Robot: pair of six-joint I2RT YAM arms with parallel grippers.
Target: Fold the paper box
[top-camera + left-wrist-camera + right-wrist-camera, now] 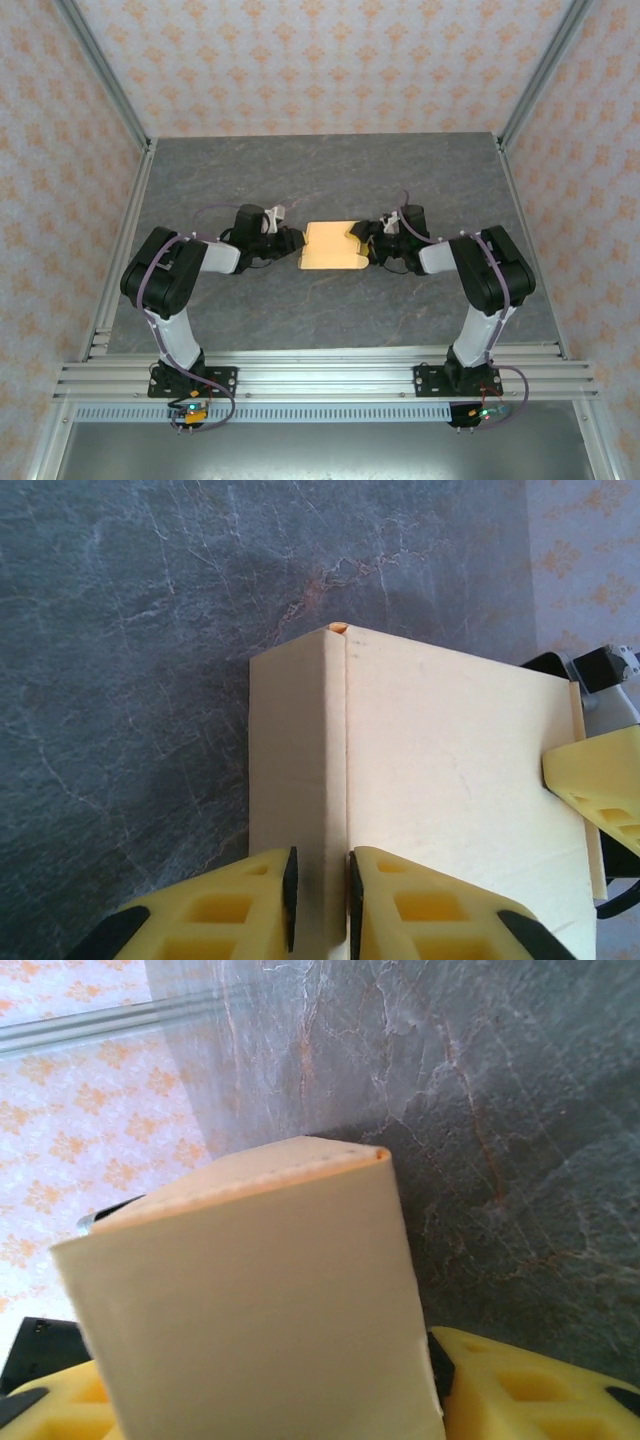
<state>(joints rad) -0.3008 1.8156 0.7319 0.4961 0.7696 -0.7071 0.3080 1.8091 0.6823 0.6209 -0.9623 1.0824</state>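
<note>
Tan card held from both ends at mid-tabletop.

Grey marbled tabletop (pixel 330 180) lies bare all round the paper box (pixel 332 246), with plenty of room toward the far edge and the near rail (pixel 330 375). Patterned walls (pixel 60 150) close off the sides and back. Only the two arms crowd the box, one at each end. The left gripper (pixel 290 241) has its jaws almost together, clamped on a creased fold at the box's left end. The right gripper (pixel 364 243) has its jaws spread wide with a panel between them, one pad against its edge. Whether they grip it I cannot tell.
</note>
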